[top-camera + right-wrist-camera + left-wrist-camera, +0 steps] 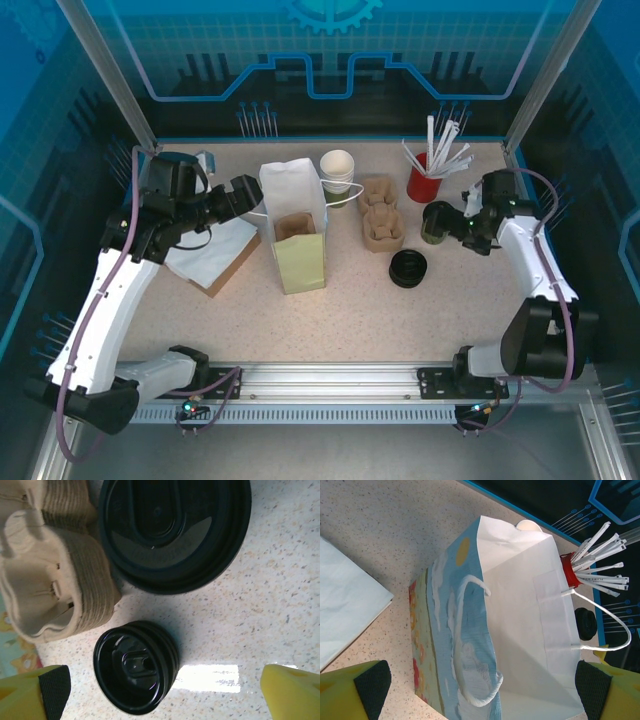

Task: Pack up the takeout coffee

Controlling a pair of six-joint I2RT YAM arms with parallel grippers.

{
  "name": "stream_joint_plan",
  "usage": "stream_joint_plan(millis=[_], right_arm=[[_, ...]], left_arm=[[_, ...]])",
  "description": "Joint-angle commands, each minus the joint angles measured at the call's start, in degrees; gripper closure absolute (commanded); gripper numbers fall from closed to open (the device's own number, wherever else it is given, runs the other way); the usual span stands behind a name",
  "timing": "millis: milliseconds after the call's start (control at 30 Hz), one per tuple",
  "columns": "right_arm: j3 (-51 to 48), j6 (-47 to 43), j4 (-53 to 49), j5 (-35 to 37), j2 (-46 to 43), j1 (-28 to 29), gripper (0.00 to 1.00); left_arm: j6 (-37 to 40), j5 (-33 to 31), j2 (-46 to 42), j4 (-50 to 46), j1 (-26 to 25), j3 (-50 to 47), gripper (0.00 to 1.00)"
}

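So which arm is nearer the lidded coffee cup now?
Right. The right fingers stand open just beside the takeout coffee, on its right in the top view. The left fingers are far off to its left, open at the paper bag.

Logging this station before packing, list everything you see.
takeout coffee: one, olive-green with black lid, beside the right gripper
paper bag: one, white inside, blue-green print, standing open mid-table
flat bags: one pile, pale blue, left side
lidless cups: one stack, cream, behind the bag
cup carriers: several, brown, right of the bag
loose lids: one stack, black, before the carriers
red cup: one, holding white sticks, back right
left gripper: one, yellow, open at the bag
right gripper: one, yellow, open by the coffee
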Motion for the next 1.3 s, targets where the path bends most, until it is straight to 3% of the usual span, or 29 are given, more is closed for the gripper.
stream_joint_plan(millis=[0,600,1267], right_arm=[[3.3,-1.3,0.6,3.6,1.9,0.9,0.00],[10.1,-4.9,-1.4,11.8,10.4,5.3,0.00],[16.8,-6.6,-2.7,14.6,20.1,6.9,0.00]], left_arm=[[-0.8,1.6,-0.1,0.3,0.4,-0.8,0.01],[-2.0,4.6,3.3,-1.2,0.4,0.6,0.01],[-1.5,4.4,3.0,-1.2,0.4,0.2,0.01]])
